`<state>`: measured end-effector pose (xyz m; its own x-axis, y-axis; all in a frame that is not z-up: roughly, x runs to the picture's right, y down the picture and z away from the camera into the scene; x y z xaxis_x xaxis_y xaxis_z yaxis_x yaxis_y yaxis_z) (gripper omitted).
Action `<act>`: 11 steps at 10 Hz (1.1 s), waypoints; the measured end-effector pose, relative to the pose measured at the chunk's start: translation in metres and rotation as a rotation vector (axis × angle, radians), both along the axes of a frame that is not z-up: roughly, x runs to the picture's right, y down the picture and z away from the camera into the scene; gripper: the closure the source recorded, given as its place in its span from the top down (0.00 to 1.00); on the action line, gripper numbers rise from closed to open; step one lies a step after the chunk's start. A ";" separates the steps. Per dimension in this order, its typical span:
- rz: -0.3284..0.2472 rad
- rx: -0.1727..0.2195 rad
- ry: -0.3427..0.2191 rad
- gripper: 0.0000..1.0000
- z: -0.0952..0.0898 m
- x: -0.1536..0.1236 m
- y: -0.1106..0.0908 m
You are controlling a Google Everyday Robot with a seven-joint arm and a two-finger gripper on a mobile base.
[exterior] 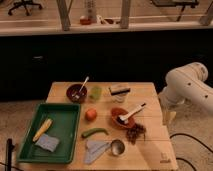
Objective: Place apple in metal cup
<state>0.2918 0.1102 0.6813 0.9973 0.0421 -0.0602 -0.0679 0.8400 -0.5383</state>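
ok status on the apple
Claw in view; white arm at right. Round orange-red apple loose, mid-table. Shiny silver metal cup at front edge; long green pepper between them.

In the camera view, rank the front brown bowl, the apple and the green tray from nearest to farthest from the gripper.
The gripper hangs at the table's right edge.
1. front brown bowl, right of centre.
2. apple, centre.
3. green tray, far left.

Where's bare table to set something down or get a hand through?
Free: front-right corner, right of the metal cup and below the grape bunch; rear-right strip near the arm. Crowded: centre, around the apple, green pepper and reddish-brown bowl. Tool is in view, below the arm.
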 end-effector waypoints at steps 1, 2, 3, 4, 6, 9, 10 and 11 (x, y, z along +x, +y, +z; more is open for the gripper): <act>0.000 0.000 0.000 0.80 0.000 0.000 0.000; 0.000 0.000 0.000 0.80 0.000 0.000 0.000; 0.000 0.000 0.000 0.80 0.000 0.000 0.000; 0.000 0.000 0.000 0.80 0.000 0.000 0.000; -0.001 -0.001 0.000 0.80 0.000 0.000 0.000; -0.062 -0.004 -0.017 0.80 0.000 -0.026 0.004; -0.089 -0.006 -0.026 0.80 0.001 -0.040 0.006; -0.103 -0.006 -0.030 0.80 0.001 -0.047 0.007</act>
<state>0.2450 0.1170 0.6825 0.9977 -0.0615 -0.0300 0.0353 0.8382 -0.5442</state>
